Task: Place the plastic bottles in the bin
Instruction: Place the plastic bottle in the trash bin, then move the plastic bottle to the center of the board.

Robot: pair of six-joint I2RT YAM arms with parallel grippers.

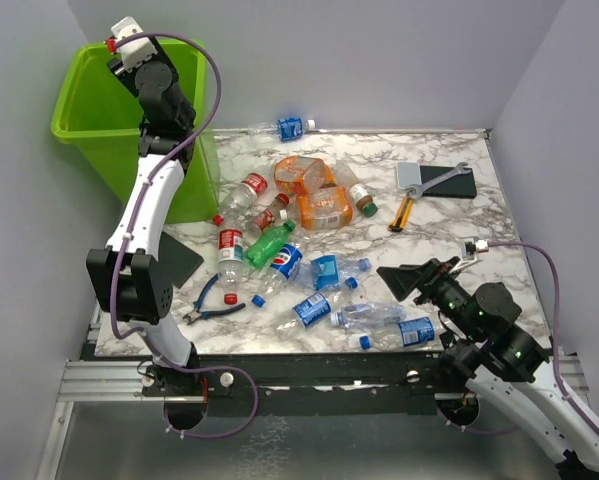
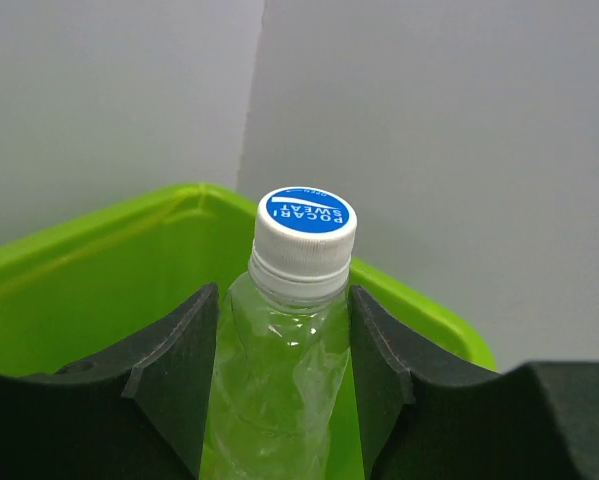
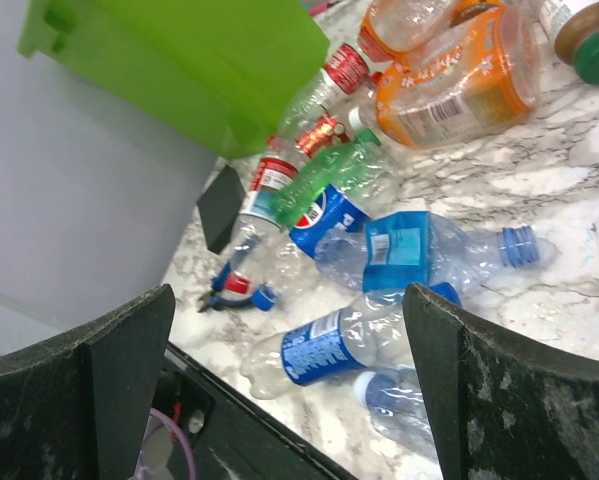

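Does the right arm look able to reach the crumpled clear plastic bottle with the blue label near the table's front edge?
Probably yes. The right gripper is open and faces the crumpled clear plastic bottle with the blue label, which lies uncovered; nothing stands between them.

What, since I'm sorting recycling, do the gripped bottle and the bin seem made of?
The bottle: thin clear plastic, glossy, its walls crinkled. Its cap: seemingly harder opaque plastic, white with a printed blue top. The bin: opaque lime-green plastic, smooth, slightly shiny, apparently moulded.
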